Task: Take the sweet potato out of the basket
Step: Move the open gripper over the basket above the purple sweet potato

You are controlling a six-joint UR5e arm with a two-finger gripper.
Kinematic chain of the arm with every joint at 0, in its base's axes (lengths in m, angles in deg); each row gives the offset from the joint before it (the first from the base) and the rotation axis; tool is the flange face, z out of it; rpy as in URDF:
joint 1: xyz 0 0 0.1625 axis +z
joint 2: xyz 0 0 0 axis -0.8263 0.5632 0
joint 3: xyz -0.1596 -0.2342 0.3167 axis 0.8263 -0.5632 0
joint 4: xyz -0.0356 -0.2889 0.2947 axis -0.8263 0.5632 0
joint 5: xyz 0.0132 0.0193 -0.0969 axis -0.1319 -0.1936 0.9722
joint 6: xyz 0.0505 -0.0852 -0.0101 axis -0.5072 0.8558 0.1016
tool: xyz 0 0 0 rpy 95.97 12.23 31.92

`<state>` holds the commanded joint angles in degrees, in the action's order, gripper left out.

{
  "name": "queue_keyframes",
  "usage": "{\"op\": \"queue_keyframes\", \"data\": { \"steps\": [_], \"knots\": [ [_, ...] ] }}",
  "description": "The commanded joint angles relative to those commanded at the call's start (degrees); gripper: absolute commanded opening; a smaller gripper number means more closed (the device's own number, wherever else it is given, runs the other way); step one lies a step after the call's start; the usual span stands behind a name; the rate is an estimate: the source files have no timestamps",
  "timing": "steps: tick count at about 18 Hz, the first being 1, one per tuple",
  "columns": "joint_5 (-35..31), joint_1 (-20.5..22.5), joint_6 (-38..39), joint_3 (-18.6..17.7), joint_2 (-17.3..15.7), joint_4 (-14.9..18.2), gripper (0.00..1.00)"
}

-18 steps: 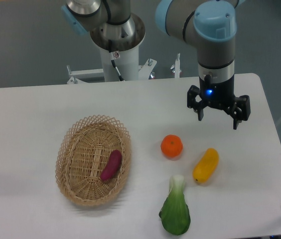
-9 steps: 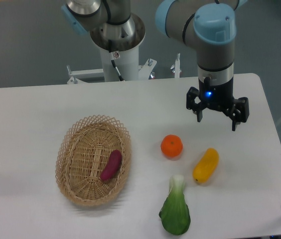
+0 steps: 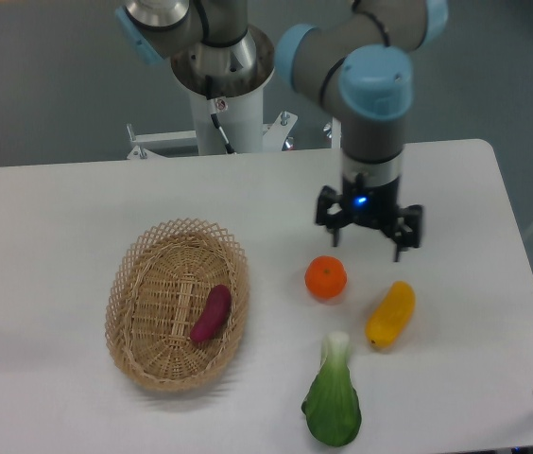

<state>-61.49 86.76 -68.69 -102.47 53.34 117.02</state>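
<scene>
The task is at an early stage, and almost all of it remains to be done. The small purple-magenta sweet potato with tapered ends (image 3: 211, 313) lies inside the oval light tan wicker basket (image 3: 133, 280), on the woven floor in its right half, with its long axis a little tilted from upright in the picture. Nothing touches it.

The black two-finger gripper (image 3: 369, 233) hangs above the white table (image 3: 59, 208), well apart from the basket and to the right of it. It is just behind the round orange fruit (image 3: 326, 278), and near the yellow oblong fruit (image 3: 391, 314). Its jaws stand apart, and there is nothing between them. A small blue light shines on the gripper body.

A green leafy vegetable with a pale stem (image 3: 333, 396) lies at the front of the table, beside the yellow fruit. It plays no part in the task.

In my judgement, three steps are left. The arm has to travel to the left until the gripper is over the basket. Then it has to go down so that the fingers stand on both sides of the tuber, across its narrow width. Finally the jaws close and the arm lifts it out. The openwork rim of the basket rises around the tuber, so I think the descent should come from straight above.
</scene>
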Motion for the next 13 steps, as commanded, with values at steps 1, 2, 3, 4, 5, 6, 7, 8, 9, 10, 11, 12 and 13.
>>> {"op": "queue_keyframes", "data": {
  "steps": [1, 2, 3, 4, 5, 6, 7, 8, 9, 10, 11, 12, 13],
  "knots": [
    [-0.78, -1.76, 3.07, 0.09, 0.17, -0.09, 1.0],
    [-1.14, -3.08, 6.58, 0.0, 0.43, -0.17, 1.0],
    [-1.4, -4.57, 8.79, -0.09, 0.52, -0.44, 1.0],
    [-1.41, -6.59, 9.16, 0.0, 0.7, -0.61, 1.0],
    [-1.41, -8.35, 9.43, 0.0, 0.88, -0.53, 1.0],
    [-1.49, -9.32, 9.69, -0.26, 1.05, -0.53, 1.0],
    [-1.49, -9.85, 9.7, -0.87, 1.49, -0.61, 1.0],
    [-1.41, -10.47, 9.61, -1.31, 2.01, -0.88, 1.0],
    [-1.32, -11.43, 9.43, -1.23, 2.45, -0.88, 1.0],
    [-1.32, -12.75, 9.43, -0.97, 3.33, -0.88, 1.0],
    [-1.41, -13.54, 9.43, -0.79, 3.86, -0.88, 1.0],
    [-1.32, -13.9, 9.61, -0.79, 4.04, -0.88, 1.0],
    [-1.23, -14.6, 9.69, -0.79, 4.39, -0.88, 1.0]
  ]
}}
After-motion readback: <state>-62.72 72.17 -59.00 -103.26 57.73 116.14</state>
